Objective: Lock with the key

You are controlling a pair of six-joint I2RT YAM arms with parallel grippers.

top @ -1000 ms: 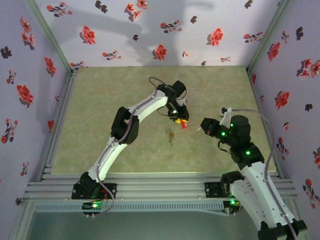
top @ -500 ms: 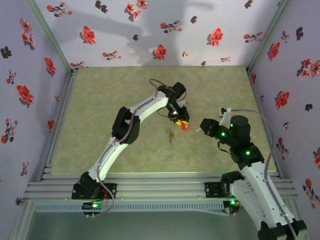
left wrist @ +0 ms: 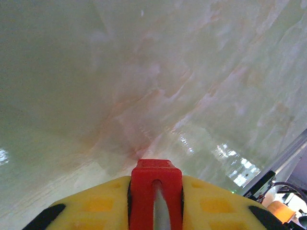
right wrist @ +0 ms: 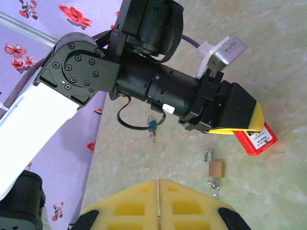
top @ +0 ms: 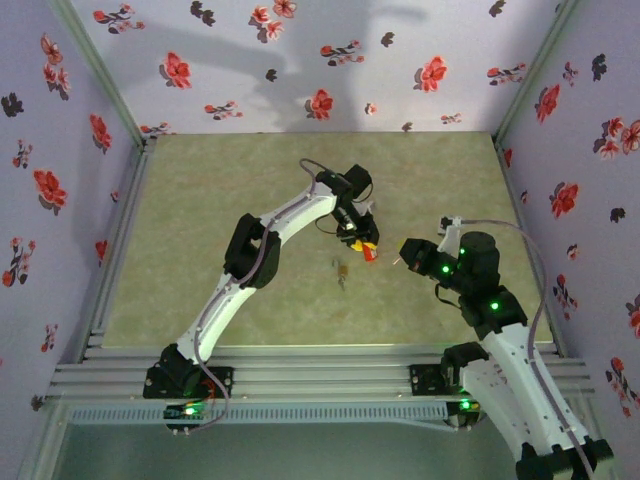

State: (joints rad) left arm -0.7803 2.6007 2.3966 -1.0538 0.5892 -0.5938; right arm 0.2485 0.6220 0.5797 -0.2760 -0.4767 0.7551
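My left gripper (top: 364, 244) is shut on a red padlock (top: 371, 252) at the middle of the table. In the left wrist view the red padlock (left wrist: 155, 189) sits squeezed between the yellow pads (left wrist: 96, 203), with its metal shackle running back between them. From the right wrist, the left gripper (right wrist: 248, 128) holds the red padlock (right wrist: 256, 139) just above the table. A small brass padlock (right wrist: 216, 168) lies below it with its shackle open and a key (right wrist: 214, 186) at its base. A teal-headed key (right wrist: 152, 127) lies further left. My right gripper (right wrist: 159, 183) is shut and empty, well above the table.
The left arm's black wrist and cable (right wrist: 144, 91) hang over the table behind the two keys. Flowered walls (top: 320, 60) close in the table on three sides, and an aluminium rail (top: 300, 375) runs along the near edge.
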